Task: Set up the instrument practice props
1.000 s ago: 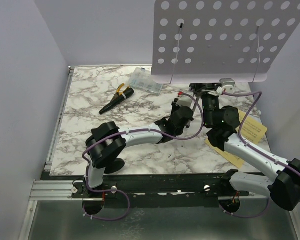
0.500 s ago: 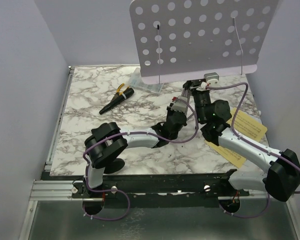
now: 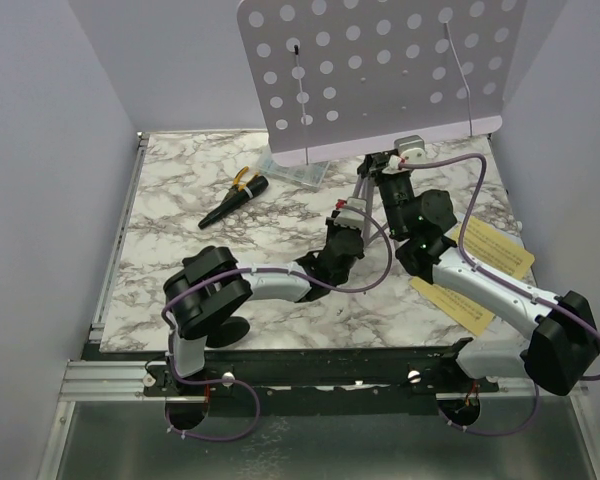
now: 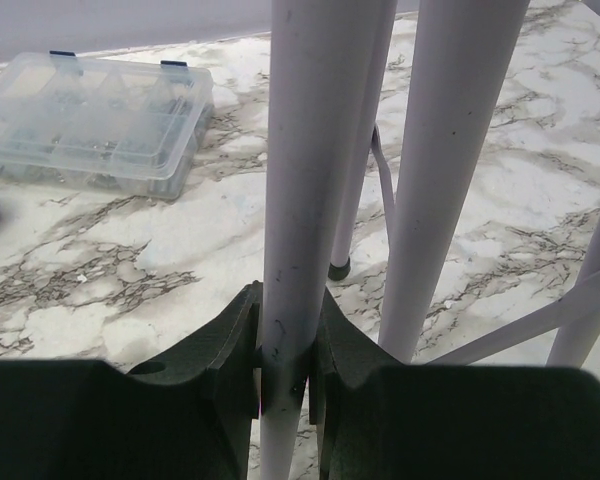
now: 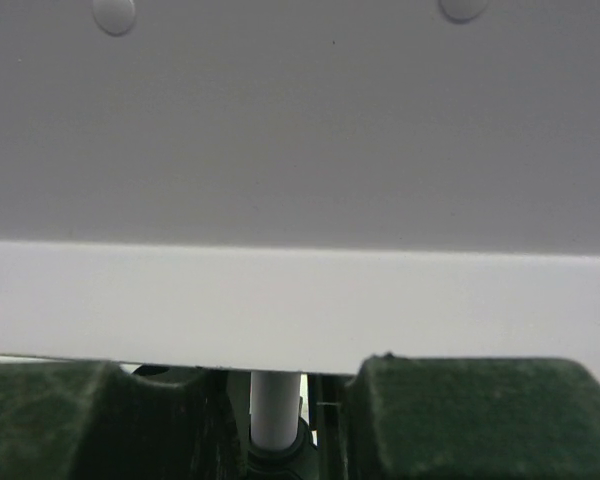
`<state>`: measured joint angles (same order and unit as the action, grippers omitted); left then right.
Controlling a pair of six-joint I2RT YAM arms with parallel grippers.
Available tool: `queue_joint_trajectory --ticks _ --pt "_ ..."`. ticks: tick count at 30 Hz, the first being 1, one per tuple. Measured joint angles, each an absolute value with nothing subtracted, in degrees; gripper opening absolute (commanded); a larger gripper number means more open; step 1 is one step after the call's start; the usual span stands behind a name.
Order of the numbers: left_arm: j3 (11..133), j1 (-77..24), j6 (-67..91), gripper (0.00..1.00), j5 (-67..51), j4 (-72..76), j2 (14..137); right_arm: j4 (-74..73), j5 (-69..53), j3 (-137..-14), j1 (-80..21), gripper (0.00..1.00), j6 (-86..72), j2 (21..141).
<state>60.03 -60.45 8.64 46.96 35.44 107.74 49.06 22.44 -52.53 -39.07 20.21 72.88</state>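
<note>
The music stand [image 3: 380, 70] stands upright in the middle of the desk [image 3: 180, 210], the left claw [image 4: 285, 372] clamped low among its legs [image 4: 450, 180] and the right claw [image 5: 277, 420] gripping just under its tray [image 5: 300, 290], so the next move is probably to settle the feet squarely before letting go.

Stand [image 3: 380, 135]: desk top cut off by the upper edge of the top view; tripod feet hidden behind left arm [image 3: 280, 280] and right arm [image 3: 480, 290]; desk blurred in the right wrist view.
Box [image 3: 302, 176]: far part hidden behind desk.
Pages [image 3: 495, 250]: partly under right arm.
</note>
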Motion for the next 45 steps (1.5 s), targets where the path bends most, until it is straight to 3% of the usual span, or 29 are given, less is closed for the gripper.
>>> queue_joint_trajectory --ticks 24,31,35,45 --pt "58.5 -59.1 9.0 0.01 35.7 30.3 104.3 43.7 20.2 -55.2 -38.9 0.01 17.8 72.8" --pt "59.5 -58.4 12.9 0.32 28.7 20.3 100.1 48.1 20.0 -48.2 -38.9 0.01 15.9 67.2" --pt "60.2 -58.5 15.5 0.36 26.3 12.6 98.8 49.9 18.9 -47.7 -38.9 0.01 14.9 66.9" --pt "63.2 -58.0 16.3 0.69 27.4 6.3 99.2 57.0 17.6 -47.7 -38.3 0.01 14.8 66.9"
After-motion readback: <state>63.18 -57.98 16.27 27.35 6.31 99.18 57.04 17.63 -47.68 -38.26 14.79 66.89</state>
